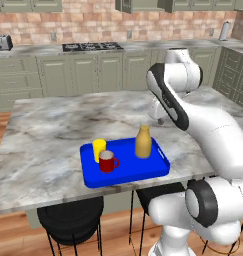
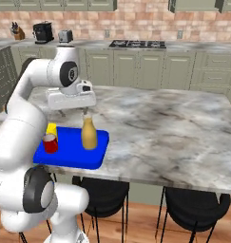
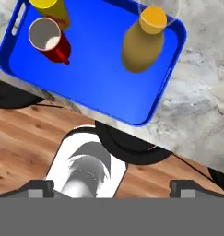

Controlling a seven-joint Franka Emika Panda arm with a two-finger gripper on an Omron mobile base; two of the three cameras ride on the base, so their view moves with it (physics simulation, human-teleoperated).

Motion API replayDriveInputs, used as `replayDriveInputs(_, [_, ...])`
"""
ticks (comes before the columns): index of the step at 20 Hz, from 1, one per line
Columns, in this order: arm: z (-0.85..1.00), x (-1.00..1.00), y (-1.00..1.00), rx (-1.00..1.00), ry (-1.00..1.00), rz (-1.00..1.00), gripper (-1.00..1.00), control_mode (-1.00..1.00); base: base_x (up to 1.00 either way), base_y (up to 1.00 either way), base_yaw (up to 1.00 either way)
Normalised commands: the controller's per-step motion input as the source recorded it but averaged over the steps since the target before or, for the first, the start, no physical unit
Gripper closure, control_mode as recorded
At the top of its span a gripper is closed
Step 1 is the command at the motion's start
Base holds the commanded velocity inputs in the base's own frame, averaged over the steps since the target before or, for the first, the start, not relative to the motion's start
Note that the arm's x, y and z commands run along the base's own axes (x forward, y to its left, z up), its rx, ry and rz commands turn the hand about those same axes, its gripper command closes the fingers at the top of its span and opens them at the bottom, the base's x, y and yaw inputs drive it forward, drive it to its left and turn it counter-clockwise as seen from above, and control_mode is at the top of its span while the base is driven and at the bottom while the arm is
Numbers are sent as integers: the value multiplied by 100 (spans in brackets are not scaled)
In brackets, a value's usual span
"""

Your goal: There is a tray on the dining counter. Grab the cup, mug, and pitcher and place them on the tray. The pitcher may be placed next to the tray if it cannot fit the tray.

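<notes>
Right base view: gripper (image 2: 72, 112) hangs spread wide above pitcher (image 2: 89, 134) on tray (image 2: 69, 159).

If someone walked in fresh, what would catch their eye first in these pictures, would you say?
The bright blue tray at the near edge of the dining counter, carrying the yellow cup, red mug and tan pitcher. Next, the white arm, its open claw hanging above the pitcher.
</notes>
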Motion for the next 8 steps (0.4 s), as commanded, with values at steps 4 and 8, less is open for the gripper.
replayDriveInputs(4, [21,-100,-13,4,-9,-26,-100,-100,0,0,0])
replayDriveInputs(8, [19,-100,-6,5,-9,-31,-100,-100,0,0,0])
